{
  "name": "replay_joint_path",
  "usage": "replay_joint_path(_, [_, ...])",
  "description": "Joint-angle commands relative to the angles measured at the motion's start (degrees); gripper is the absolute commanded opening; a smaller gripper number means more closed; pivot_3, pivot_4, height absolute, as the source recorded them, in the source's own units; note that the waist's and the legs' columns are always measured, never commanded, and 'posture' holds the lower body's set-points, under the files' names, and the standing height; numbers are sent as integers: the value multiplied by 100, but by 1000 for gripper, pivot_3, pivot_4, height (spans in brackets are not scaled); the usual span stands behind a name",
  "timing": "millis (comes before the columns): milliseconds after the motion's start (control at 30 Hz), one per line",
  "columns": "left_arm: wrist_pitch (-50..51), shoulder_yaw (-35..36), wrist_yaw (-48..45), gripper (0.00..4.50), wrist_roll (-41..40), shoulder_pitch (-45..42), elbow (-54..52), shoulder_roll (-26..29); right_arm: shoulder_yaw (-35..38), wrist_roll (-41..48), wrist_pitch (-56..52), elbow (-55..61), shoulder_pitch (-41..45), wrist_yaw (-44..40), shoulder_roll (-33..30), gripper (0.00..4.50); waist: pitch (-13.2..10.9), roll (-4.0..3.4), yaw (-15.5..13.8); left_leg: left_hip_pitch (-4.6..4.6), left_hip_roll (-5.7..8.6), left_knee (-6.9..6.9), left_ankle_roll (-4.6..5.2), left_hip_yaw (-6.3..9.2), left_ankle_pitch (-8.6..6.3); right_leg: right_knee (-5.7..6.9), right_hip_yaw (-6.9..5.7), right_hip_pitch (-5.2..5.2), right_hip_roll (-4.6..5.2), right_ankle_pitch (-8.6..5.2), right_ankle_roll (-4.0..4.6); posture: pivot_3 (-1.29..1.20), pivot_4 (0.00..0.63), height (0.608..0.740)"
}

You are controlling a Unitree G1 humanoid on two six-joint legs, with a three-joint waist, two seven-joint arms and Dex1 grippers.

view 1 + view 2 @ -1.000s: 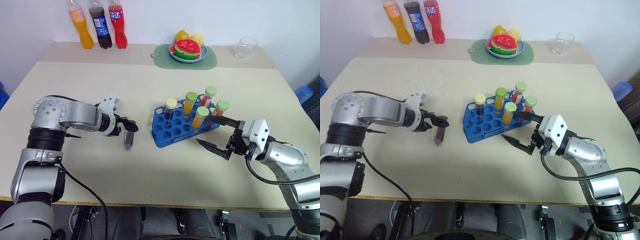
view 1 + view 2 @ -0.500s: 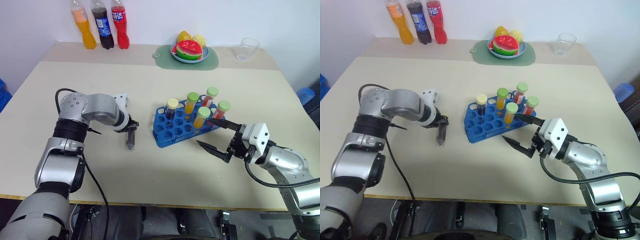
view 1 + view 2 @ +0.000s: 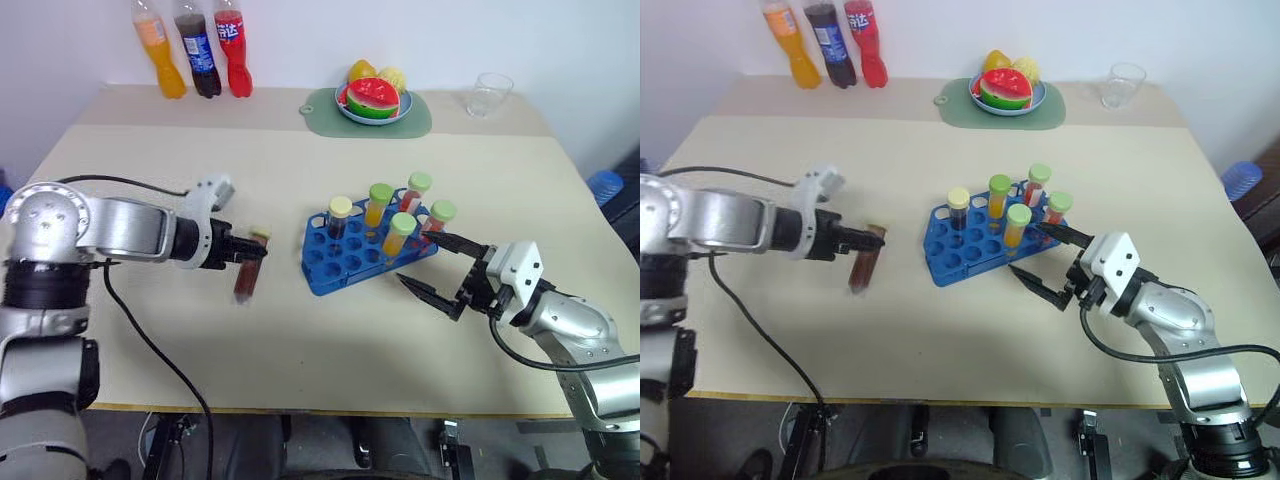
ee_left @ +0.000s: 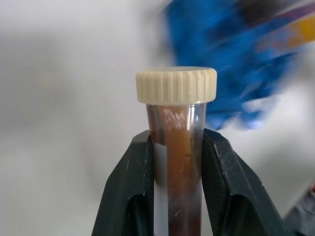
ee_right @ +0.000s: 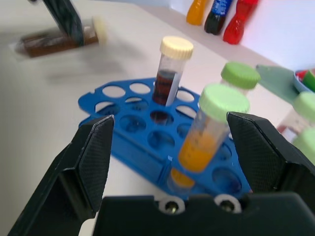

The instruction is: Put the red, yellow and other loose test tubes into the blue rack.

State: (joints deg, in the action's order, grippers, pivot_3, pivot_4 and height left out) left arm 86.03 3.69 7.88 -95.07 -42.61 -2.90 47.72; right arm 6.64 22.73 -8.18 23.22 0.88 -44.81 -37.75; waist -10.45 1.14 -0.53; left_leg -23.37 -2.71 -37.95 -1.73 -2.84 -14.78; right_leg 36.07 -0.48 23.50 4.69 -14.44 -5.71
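Left eye view: left gripper (image 3: 243, 257) clamps brown tube (image 3: 247, 277) near its cream cap, body hanging down-left, off the bench (image 3: 300, 330). Blue rack (image 3: 368, 252) lies beyond its tip. Right wrist view: right gripper (image 5: 172, 142) spread wide, rack just ahead.

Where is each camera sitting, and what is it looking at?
Head eyes: on the head, looking down over the table, with both arms, the left gripper holding a brown tube, and the right gripper open.
Left wrist: on the left wrist, looking along two fingers clamping that tube.
Right wrist: on the right wrist, looking between open fingers at the blue rack.
Shared: brown tube and rack appear in all views.
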Motion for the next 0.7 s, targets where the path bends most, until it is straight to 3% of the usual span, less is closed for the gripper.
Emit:
replay_joint_path(33, [-941, 72, -2726, 754, 1199, 326, -1138, 275, 30, -50, 111, 44, -25, 56, 92, 4050, 0, 0, -24, -1, 0, 0, -1, 0, 0, 0, 0, -1, 0, 0, 0, 0, 150, 740])
replay_joint_path(133, [-1831, 113, -4034, 754, 1809, 424, -1351, 36, 86, -59, 72, 108, -106, 162, 173, 4050, -1, 2, -35, -4, -1, 0, 10, 1, -6, -3, 0, 0, 1, -1, 2, 0, 150, 740])
replay_joint_path(267, [-4109, -236, -4792, 754, 3642, 611, -1481, -874, 238, -123, 69, 220, -321, 389, 269, 4050, 1, -2, -30, -4, -1, -2, 28, 1, -16, -8, 1, -4, 1, -1, 4, 0, 150, 740])
replay_joint_path(467, [-5680, -705, -5659, 754, 4837, 331, -489, -2161, 591, -131, -14, 756, -1283, 746, 414, 4050, 0, 2, -34, -9, -1, -8, 38, 1, -20, -10, 1, -4, 0, -1, 1, 0, 150, 740])
replay_joint_path(700, [-6993, -1348, -6814, 754, 6042, 341, 605, -2793, 864, -272, 56, 1181, -2117, 1096, 618, 4050, 2, -2, -4, -6, -2, -11, 45, 2, -24, -7, 3, -3, -4, -1, 0, 0, 150, 740])
